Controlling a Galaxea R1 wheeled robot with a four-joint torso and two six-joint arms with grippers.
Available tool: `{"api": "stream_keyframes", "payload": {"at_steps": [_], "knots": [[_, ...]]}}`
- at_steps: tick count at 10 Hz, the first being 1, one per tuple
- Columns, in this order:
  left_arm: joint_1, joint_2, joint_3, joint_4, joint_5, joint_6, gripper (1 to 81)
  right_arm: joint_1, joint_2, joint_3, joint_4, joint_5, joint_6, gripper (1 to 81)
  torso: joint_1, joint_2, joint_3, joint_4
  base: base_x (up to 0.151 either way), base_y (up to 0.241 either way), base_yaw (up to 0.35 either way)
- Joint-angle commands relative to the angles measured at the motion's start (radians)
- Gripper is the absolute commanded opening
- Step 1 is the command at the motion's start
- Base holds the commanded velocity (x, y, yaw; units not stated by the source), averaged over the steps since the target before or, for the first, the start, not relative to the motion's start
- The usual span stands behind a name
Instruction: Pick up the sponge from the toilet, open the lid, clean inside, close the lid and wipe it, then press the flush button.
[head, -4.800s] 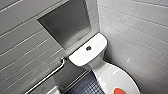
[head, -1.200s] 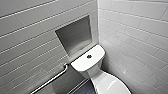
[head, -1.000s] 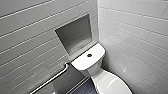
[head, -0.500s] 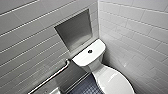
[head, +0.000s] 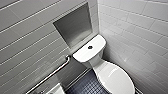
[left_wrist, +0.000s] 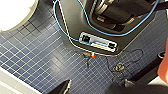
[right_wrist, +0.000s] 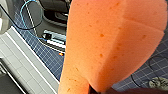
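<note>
The orange sponge (right_wrist: 110, 42) looms large in the right wrist view, pinched in my right gripper (right_wrist: 99, 90), which is shut on it above the blue floor tiles. In the head view the white toilet (head: 96, 62) stands in the corner with its lid (head: 115, 78) down and bare. The dark flush button (head: 90, 47) sits in the middle of the cistern top. My left gripper (left_wrist: 94, 89) hangs open and empty over the floor, with one dark finger (left_wrist: 62, 88) showing on each side.
A metal grab bar (head: 51, 74) runs along the tiled wall left of the toilet, below a recessed niche (head: 73, 25). Dark blue mosaic floor (left_wrist: 30, 52) surrounds the robot's base (left_wrist: 100, 27) and its blue cable. A white edge of the toilet (left_wrist: 13, 12) lies close by.
The sponge lay on the lid in the oldest frame; the lid is now bare and the sponge is in my right gripper. Over the last second the head view shifted only slightly.
</note>
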Motion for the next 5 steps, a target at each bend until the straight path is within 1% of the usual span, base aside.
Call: {"api": "stream_keyframes", "payload": {"at_steps": [1,2,3,5], "knots": [[0.024,-0.022,-0.009,-0.003,0.058,0.001,81.1,-0.035,0.023,0.033,0.005,-0.079,-0.002,1.0,-0.063,0.097,0.091,-0.053,0.000,0.000,0.000],[0.024,-0.022,-0.009,-0.002,0.058,0.001,81.1,-0.034,0.023,0.030,0.006,-0.082,-0.004,1.0,-0.080,0.124,0.109,-0.050,0.000,0.000,0.000],[0.024,-0.022,-0.009,-0.002,0.058,0.001,81.1,-0.034,0.026,0.027,0.006,-0.084,-0.004,1.0,-0.100,0.156,0.141,-0.050,0.000,0.000,0.000],[0.024,-0.020,-0.009,-0.002,0.058,0.001,81.1,-0.029,0.026,0.024,0.008,-0.084,-0.002,1.0,-0.148,0.229,0.212,-0.064,0.000,0.000,0.000]]}}
